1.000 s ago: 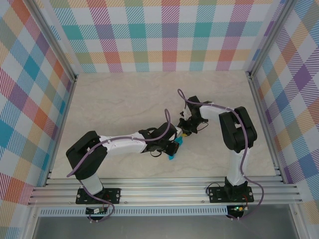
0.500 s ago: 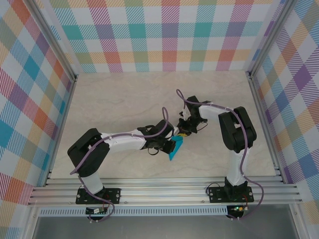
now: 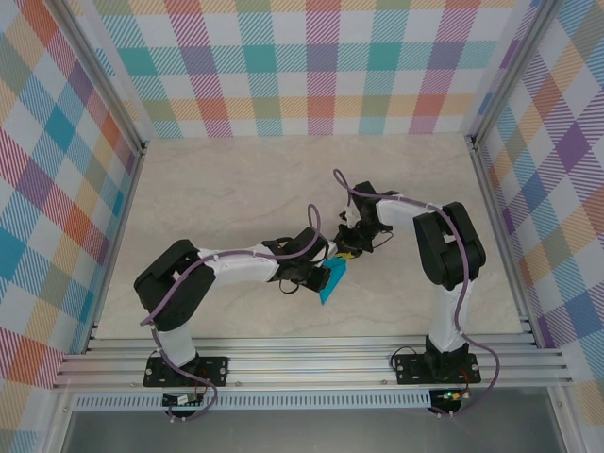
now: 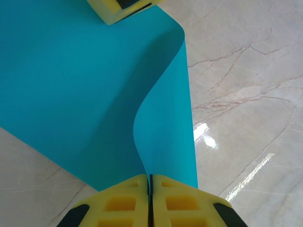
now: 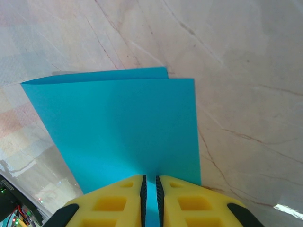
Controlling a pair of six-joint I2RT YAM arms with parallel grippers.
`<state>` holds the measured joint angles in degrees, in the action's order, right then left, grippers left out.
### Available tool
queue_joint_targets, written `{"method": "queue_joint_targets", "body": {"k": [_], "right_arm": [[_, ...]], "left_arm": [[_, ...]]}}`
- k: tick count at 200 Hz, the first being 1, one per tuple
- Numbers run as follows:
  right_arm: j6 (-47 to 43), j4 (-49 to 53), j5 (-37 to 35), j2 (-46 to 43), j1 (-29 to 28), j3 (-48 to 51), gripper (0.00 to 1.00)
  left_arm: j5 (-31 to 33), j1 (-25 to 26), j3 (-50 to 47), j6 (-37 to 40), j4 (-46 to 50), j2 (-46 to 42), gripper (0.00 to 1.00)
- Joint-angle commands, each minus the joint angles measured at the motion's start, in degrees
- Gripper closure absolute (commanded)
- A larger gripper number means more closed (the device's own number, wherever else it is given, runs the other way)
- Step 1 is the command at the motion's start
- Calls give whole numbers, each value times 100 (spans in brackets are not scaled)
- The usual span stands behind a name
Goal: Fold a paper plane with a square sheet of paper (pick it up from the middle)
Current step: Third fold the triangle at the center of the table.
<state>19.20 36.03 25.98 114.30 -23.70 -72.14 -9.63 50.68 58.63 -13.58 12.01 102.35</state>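
Observation:
The square sheet of paper is teal-blue and doubled over, its two edges lying nearly together at the far side. My left gripper is shut on one edge of it, and the sheet curves away from the jaws. In the top view that gripper holds the paper just in front of the table's middle. My right gripper stands over the sheet with its jaws a narrow slit apart, teal showing through the slit. Its yellow fingertips touch the paper's far edge. From above it sits just behind the paper.
The marble-patterned table stretches bare behind and to both sides of the arms. Checked walls and metal rails close it in. Purple cables loop over both forearms.
The left arm swung slightly right and back, lowering the paper so more of it shows. The right gripper's jaws have parted a little. In the last half second almost nothing moved.

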Motion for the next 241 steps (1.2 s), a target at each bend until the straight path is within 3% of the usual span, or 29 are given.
{"method": "queue_joint_targets", "body": {"k": [1, 241], "right_arm": [[17, 195, -55, 65, -82, -39, 83], [86, 137, -111, -13, -89, 112, 81]], "left_arm": [[-70, -97, -39, 137, -3, 75, 91], [-513, -172, -159, 50, -355, 216, 88]]}}
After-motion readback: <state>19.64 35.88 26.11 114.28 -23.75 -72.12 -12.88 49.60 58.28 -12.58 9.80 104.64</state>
